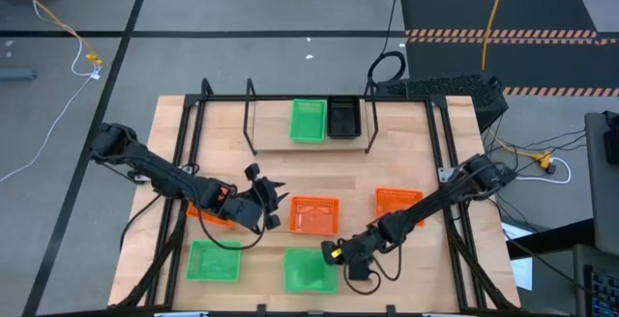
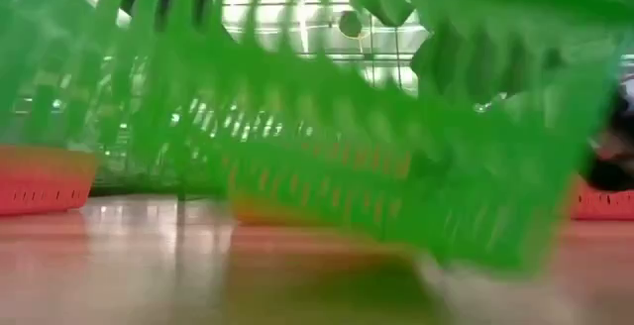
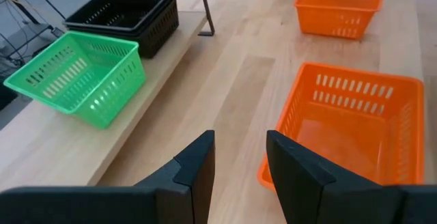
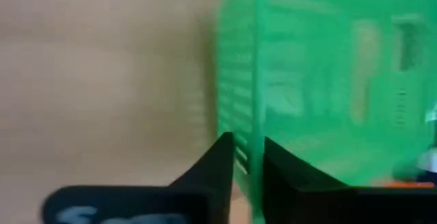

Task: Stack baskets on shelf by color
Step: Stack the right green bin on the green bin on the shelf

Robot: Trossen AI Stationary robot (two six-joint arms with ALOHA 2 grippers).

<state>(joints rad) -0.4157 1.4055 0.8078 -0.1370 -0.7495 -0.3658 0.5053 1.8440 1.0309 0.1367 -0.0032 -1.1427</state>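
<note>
- My right gripper [image 4: 247, 173] is down at the front of the tabletop [image 1: 271, 162]. Its two fingers are squeezed on the thin side wall of a green basket [image 4: 321, 80], one finger inside and one outside.
- That basket [image 1: 308, 271] sits at the front middle. From up high, the gripper is at its right edge.
- The shelf [image 1: 271, 143] is straight across at the far side. One green basket [image 1: 309, 121] already sits on it, beside the black baskets [image 1: 343, 118]. I think mine has to go up and far forward onto that green one.
- My left gripper [image 3: 239, 162] is spread apart and holds nothing. It hangs just beside the middle orange basket [image 3: 355, 125].
- The low view is filled by blurry green mesh, so I can't tell if the basket is lifted off the wood.
</note>
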